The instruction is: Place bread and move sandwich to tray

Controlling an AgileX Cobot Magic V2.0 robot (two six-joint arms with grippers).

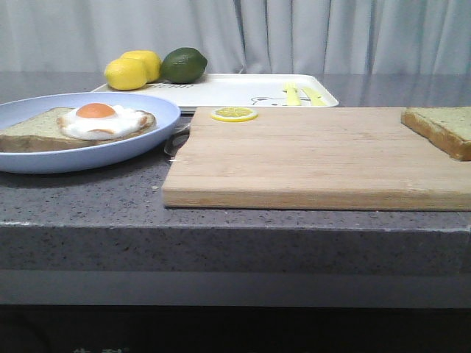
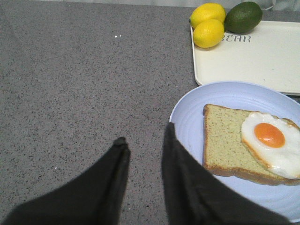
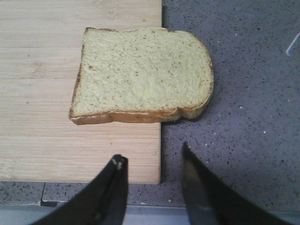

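The bread (image 1: 443, 128) (image 3: 143, 75) lies on the right end of the wooden cutting board (image 1: 309, 158), overhanging its edge. On the left stands a pale-blue plate (image 1: 44, 158) (image 2: 192, 112) holding one bread slice with a fried egg (image 1: 99, 120) (image 2: 271, 143). The white tray (image 1: 243, 90) (image 2: 262, 61) sits behind the plate and board. My left gripper (image 2: 145, 138) hangs open over the counter beside the plate, holding nothing. My right gripper (image 3: 151, 157) is open near the board's corner, short of the bread. Neither gripper shows in the front view.
Two lemons (image 1: 132, 70) (image 2: 208, 23) and an avocado (image 1: 184, 65) (image 2: 243, 17) sit at the tray's far left corner. A lemon slice (image 1: 234, 114) lies on the board's back edge. Yellow cutlery (image 1: 300, 94) rests on the tray. The counter's front edge (image 1: 235, 220) is close.
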